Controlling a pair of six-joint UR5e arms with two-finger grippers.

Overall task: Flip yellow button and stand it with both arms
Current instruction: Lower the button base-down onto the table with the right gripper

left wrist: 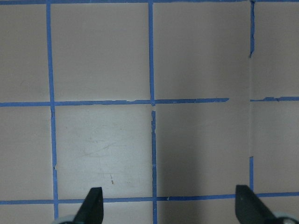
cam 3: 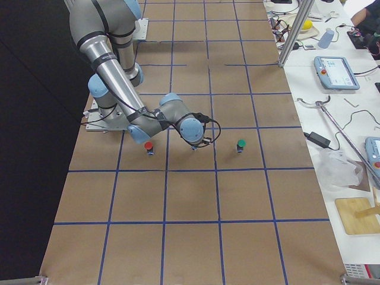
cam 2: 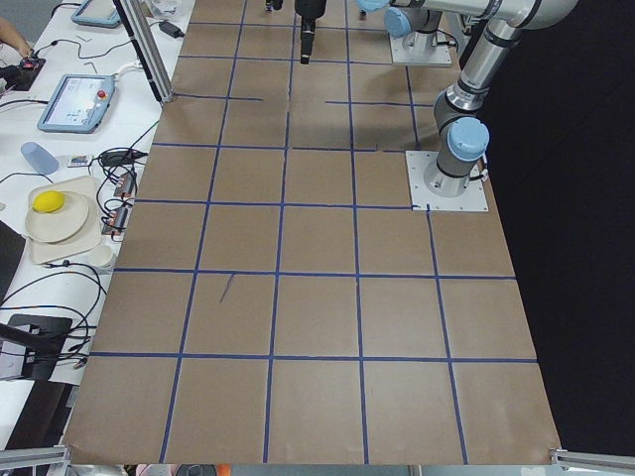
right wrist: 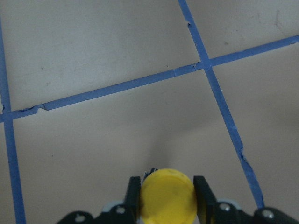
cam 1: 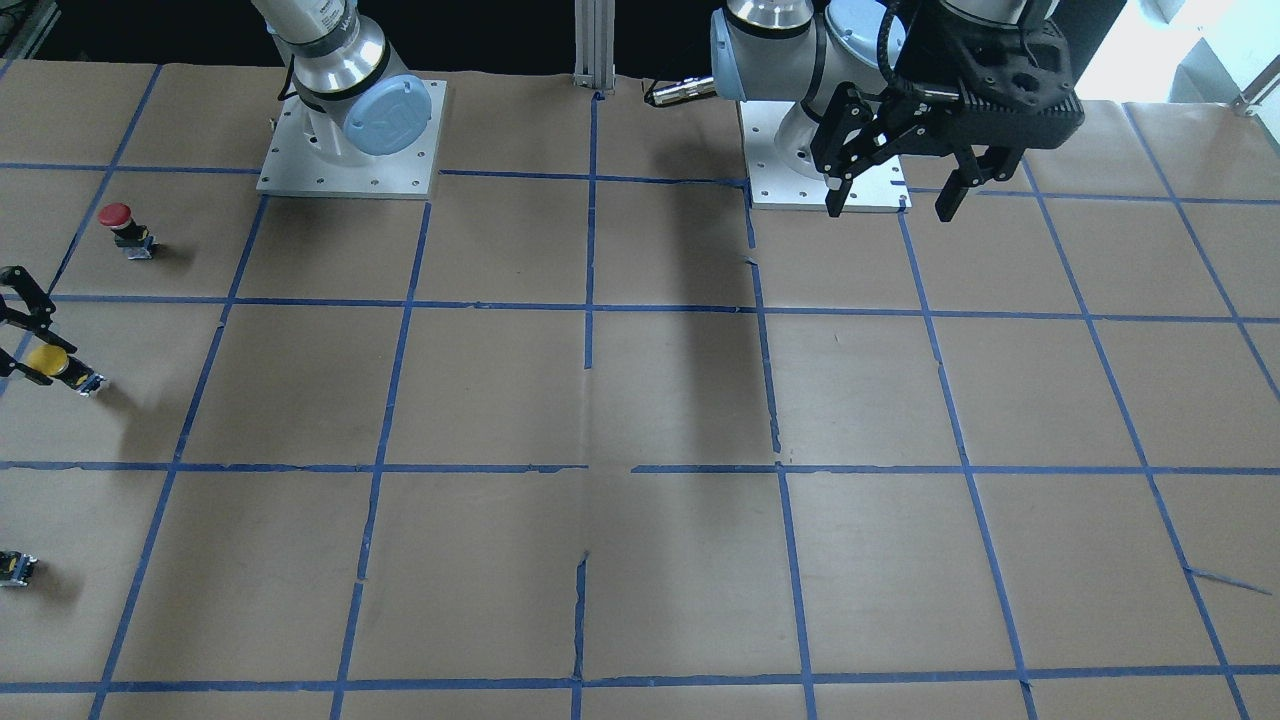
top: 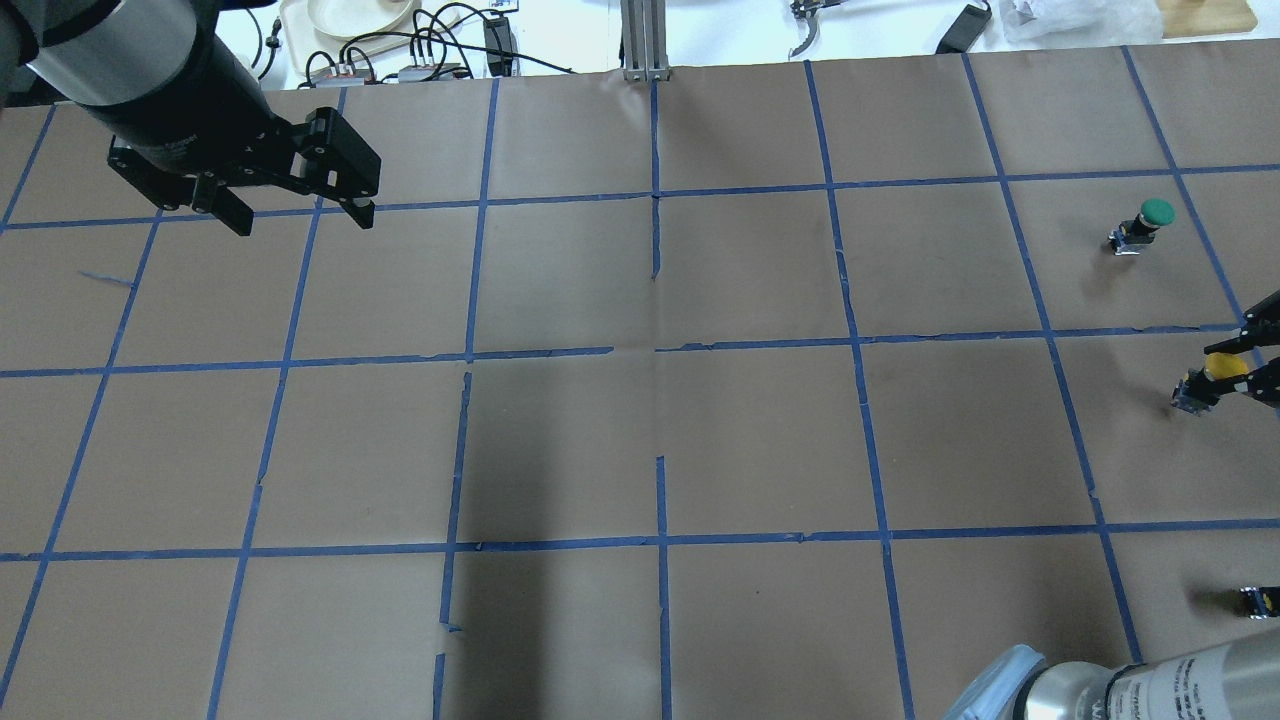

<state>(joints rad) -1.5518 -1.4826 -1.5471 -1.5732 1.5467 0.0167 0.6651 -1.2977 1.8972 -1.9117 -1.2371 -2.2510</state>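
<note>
Jaws of the right arm (cam 1: pixel 335 70) are clamped on the cap of the yellow button (cam 1: pixel 50 362), at the far left edge of the front-facing view, midway down. The round yellow cap sits between the black fingers (cam 1: pixel 28 290). The black-and-grey blocky body slants down toward the lower right; whether that end touches the desk (cam 1: pixel 640 400) I cannot tell. A red-capped button (cam 1: pixel 122 228) stands upright higher in the frame, and a small dark part (cam 1: pixel 17 567) lies at the lower left edge. In the upper right, the left arm (cam 1: pixel 790 50) hangs above the paper with its jaws apart.

Overhead, the yellow button (top: pixel 1210 376) is at the right edge, halfway down. Its cap points to the upper right and its body to the lower left, and it is gripped from the right. A green-capped button (top: pixel 1146 224) stands higher in the frame. The left arm (top: pixel 150 90) is in the upper left, jaws spread.

In the right-side view, the near arm's wrist (cam 3: pixel 189 127) covers the yellow button, between the red-capped button (cam 3: pixel 148 145) and the green-capped button (cam 3: pixel 240 144).

The left wrist view shows two fingertips (left wrist: pixel 93 207) wide apart along the bottom edge, over bare paper crossed by blue tape (left wrist: pixel 151 56).

The right wrist view shows the yellow button (right wrist: pixel 168 195) at bottom centre. Its cap is smooth, round and bright yellow, with black fingers (right wrist: pixel 134 193) pressed against both sides.
</note>
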